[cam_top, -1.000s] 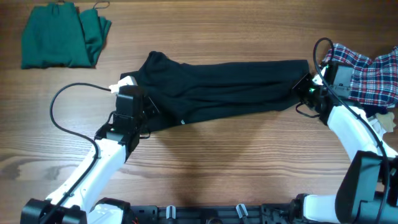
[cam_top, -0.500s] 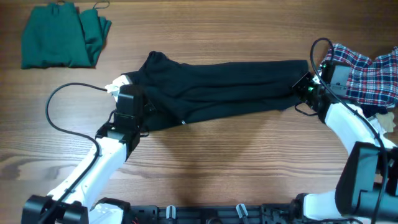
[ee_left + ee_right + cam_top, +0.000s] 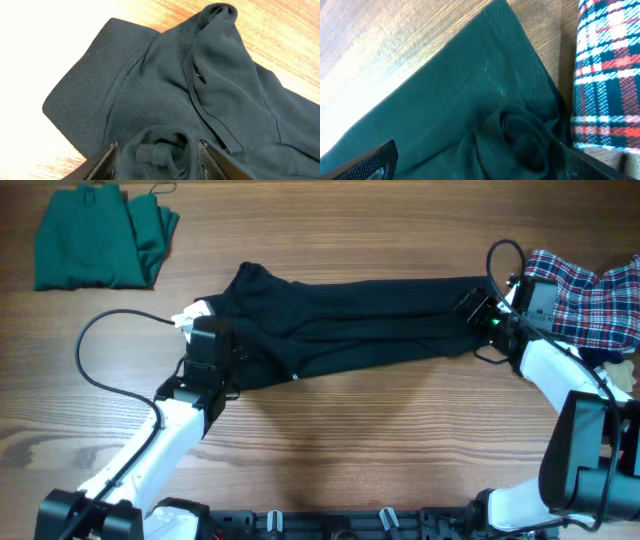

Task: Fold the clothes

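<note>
Starting from the present position, treat the black garment (image 3: 360, 325) as a long band across the middle of the surface (image 3: 380, 440), running from 9 o'clock to 3 o'clock.

**Claw state**
- Read the left claw (image 3: 157, 155) as opening around a bunched fold at the 9 o'clock end.
- Read the right claw (image 3: 480, 155) as spread wide, straddling a pucker at the 3 o'clock end without pinching it.

**Hazards**
- Expect a one-sided drag and a twisted band on any lift with the right end unclamped.
- Guard against a snag on the plaid garment (image 3: 590, 295), just beside the right claw at 3 o'clock; close only on black cloth.
- Guard against a multi-layer grab on the left: thick bunch, layer count not readable.
- Keep the left-arm cable (image 3: 90, 350), looped at 8 o'clock, out of the sweep.

**Room**
- Use the bare wood toward 6 o'clock for the fold.
- Use the strip toward 12 o'clock as a second option.
- Leave the green garment (image 3: 100, 235), well apart at 10 o'clock, undisturbed.
- Treat the 3 o'clock side as tight.
</note>
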You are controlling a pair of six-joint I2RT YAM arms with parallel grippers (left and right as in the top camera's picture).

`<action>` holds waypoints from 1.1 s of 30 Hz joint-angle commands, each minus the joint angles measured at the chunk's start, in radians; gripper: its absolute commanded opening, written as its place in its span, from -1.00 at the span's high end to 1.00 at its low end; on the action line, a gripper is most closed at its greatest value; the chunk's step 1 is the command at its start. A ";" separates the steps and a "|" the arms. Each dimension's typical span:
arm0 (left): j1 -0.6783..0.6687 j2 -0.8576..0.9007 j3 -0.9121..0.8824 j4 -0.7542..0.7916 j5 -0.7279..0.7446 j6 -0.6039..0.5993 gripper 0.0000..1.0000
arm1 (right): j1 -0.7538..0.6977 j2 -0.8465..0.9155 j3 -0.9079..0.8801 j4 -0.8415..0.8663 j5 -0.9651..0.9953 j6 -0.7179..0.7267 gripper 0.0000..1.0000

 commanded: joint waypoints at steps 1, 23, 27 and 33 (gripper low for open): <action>-0.005 -0.091 0.019 -0.029 0.020 0.056 0.00 | 0.004 -0.066 0.134 -0.137 0.005 -0.093 -1.00; -0.049 -0.044 0.020 -0.315 0.512 -0.077 0.92 | 0.004 0.039 0.159 -0.470 0.006 0.059 0.91; -0.049 -0.044 0.020 -0.315 0.516 -0.077 0.92 | 0.004 0.112 0.159 -0.394 -0.006 0.087 0.92; -0.049 -0.045 0.020 -0.315 0.519 -0.077 0.92 | 0.004 0.187 0.159 -0.261 -0.091 0.085 0.91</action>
